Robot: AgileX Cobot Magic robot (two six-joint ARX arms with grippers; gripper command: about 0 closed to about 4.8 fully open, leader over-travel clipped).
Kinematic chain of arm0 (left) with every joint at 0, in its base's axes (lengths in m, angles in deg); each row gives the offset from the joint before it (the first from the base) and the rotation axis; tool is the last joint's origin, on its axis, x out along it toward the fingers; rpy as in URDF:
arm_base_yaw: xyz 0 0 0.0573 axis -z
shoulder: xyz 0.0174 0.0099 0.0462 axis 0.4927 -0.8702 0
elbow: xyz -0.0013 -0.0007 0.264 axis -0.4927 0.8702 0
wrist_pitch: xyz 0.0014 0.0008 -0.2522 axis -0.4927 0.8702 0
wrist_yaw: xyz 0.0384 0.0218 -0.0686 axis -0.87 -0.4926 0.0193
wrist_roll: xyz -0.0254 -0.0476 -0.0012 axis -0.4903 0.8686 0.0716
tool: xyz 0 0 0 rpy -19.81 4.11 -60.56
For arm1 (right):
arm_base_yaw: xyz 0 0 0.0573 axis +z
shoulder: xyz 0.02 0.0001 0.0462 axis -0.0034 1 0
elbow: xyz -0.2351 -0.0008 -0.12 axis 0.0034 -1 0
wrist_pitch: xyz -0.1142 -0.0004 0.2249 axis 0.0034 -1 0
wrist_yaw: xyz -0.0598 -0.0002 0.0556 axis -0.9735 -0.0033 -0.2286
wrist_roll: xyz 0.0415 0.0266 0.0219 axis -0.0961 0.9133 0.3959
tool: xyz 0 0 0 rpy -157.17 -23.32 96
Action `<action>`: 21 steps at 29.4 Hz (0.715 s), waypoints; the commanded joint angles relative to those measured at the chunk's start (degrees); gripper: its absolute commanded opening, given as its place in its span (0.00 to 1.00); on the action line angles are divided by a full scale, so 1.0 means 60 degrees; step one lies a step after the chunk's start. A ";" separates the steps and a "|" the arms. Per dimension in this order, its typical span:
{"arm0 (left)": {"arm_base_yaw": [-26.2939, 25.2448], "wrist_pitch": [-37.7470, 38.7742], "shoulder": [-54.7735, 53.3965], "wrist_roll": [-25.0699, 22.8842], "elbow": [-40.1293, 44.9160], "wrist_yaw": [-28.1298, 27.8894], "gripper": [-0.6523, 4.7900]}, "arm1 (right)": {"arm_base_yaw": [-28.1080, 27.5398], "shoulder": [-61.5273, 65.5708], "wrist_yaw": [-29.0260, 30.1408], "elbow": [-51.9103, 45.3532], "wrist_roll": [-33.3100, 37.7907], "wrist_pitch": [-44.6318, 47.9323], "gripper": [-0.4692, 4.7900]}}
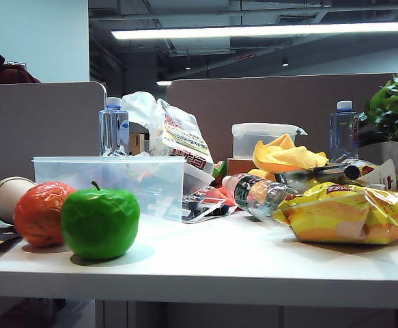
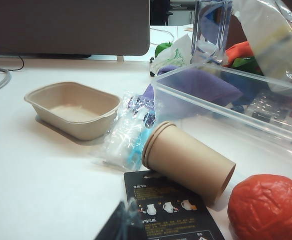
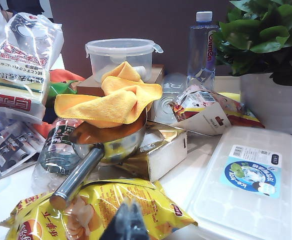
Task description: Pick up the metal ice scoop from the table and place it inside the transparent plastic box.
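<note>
The metal ice scoop (image 3: 110, 142) lies on the clutter at the right of the table (image 1: 219, 263), its handle (image 3: 78, 177) resting on a yellow snack bag (image 3: 100, 210). A yellow cloth (image 3: 110, 100) is draped over its bowl. In the exterior view only a shiny strip of the scoop (image 1: 308, 179) shows under the cloth. The transparent plastic box (image 1: 110, 179) stands at the left; its wall (image 2: 236, 125) shows at the right of the left wrist view. My left gripper (image 2: 128, 222) hangs shut near a paper cup. My right gripper (image 3: 129, 217) is shut above the snack bag, short of the handle. Neither gripper appears in the exterior view.
A green apple (image 1: 100, 222), red apple (image 1: 40, 213) and tipped paper cup (image 2: 188, 161) lie before the box. A pulp tray (image 2: 73, 109) sits beside it. A bottle (image 1: 253, 195), lidded tub (image 3: 120, 57), white ice tray (image 3: 251, 185) and plant pot (image 3: 273, 102) crowd the scoop.
</note>
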 commanded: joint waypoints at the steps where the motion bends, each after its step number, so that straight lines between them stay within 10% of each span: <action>1: 0.0011 -0.0120 -0.0004 -0.0036 -0.0022 0.0004 0.11 | 0.0000 0.0000 0.0007 0.0022 -0.0033 0.0113 0.09; 9: 0.0346 -0.0120 -0.0004 -0.0036 -0.0018 -0.0029 0.11 | 0.0004 0.0000 0.0011 0.0022 -0.0025 0.0036 0.09; 21: 0.5486 -0.0128 -0.0204 -0.0036 -0.0022 0.0000 0.11 | 0.0007 0.0000 0.0423 0.0022 0.2670 -0.0240 0.09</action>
